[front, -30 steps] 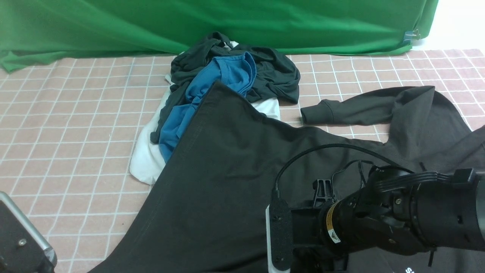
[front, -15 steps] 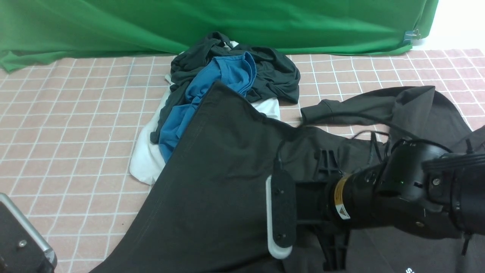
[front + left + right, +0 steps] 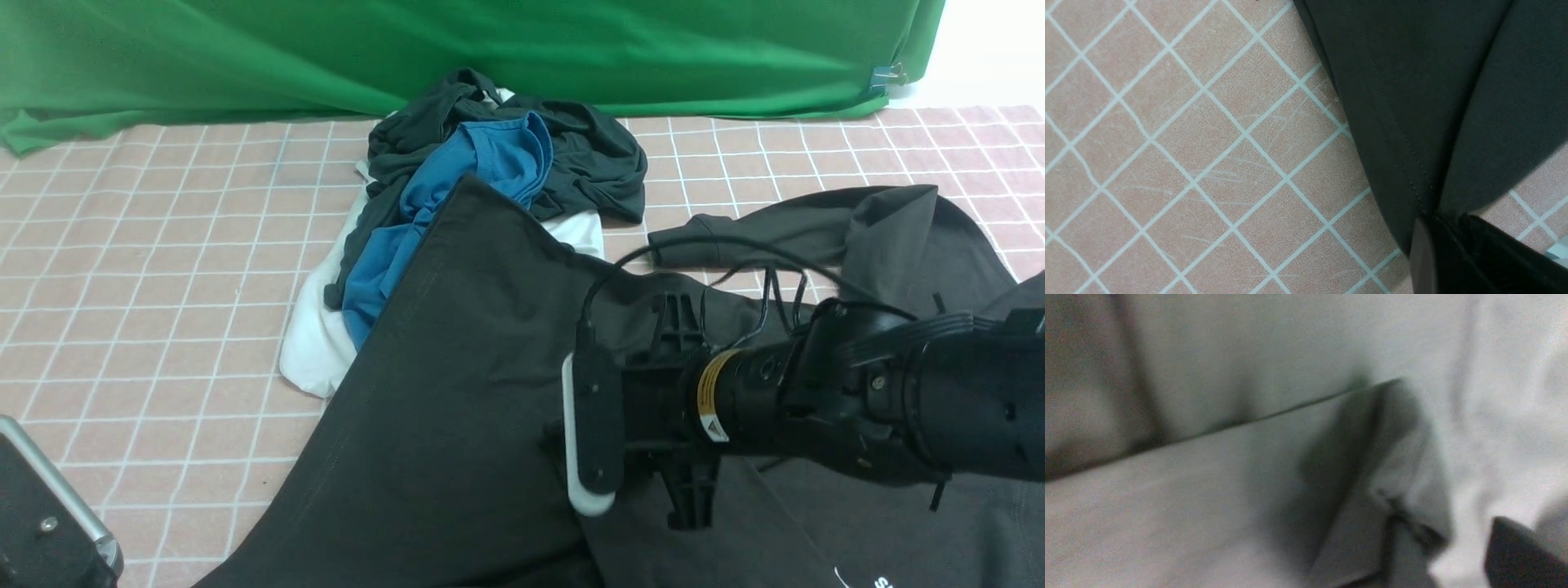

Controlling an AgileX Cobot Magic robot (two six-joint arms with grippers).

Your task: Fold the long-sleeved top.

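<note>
Below the blue shirt (image 3: 465, 188), the left gripper (image 3: 1447, 228) pinched the sweatshirt (image 3: 457, 392); the right's open jaws needed gentle placing.

The black long-sleeved top (image 3: 441, 392) lies spread and rumpled, one sleeve bent.

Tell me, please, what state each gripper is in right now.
Left gripper: closed, holding the black fabric long-sleeved top.
Right gripper: half open, holding nothing.
</note>
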